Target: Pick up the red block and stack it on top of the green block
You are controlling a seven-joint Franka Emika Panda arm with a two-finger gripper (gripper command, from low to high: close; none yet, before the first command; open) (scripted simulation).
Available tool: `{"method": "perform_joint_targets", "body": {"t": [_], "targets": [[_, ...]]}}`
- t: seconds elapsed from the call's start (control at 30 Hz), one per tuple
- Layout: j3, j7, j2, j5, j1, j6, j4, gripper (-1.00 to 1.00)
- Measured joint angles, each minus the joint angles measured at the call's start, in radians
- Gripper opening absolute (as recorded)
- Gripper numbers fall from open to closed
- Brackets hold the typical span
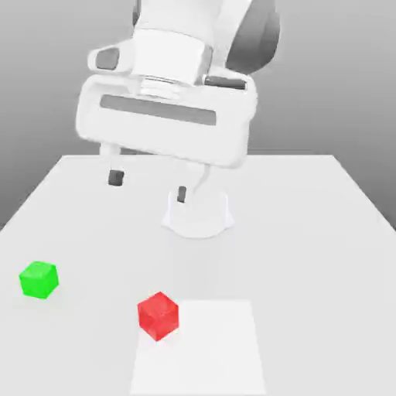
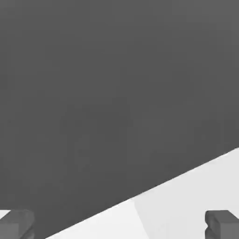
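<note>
1. The gripper (image 1: 148, 186) hangs high above the white table (image 1: 309, 232), its two fingers spread wide with nothing between them.
2. The red block (image 1: 158, 315) sits on the table, well below the gripper and nearer the camera.
3. The green block (image 1: 39, 279) lies well apart from the gripper, toward the exterior view's left, apart from the red block.
</note>
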Motion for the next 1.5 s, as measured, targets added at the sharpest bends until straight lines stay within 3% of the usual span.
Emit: {"method": "perform_joint_targets", "body": {"t": [0.2, 0.4, 0.83, 0.87, 1.1, 1.5], "targets": [[-0.015, 0.104, 0.158, 0.031, -0.038, 0.106, -0.106, 0.0], [-0.025, 0.11, 0.278, 0.172, -0.039, 0.207, -0.19, 0.0], [-0.087, 0.192, 0.503, 0.07, -0.004, 0.398, -0.162, 0.0], [-0.099, 0.198, 0.521, 0.061, 0.006, 0.412, -0.162, -1.0], [-0.1, 0.201, 0.524, 0.057, 0.006, 0.416, -0.162, -1.0], [-0.036, 0.12, 0.32, 0.171, -0.029, 0.245, -0.186, -1.0]]}}
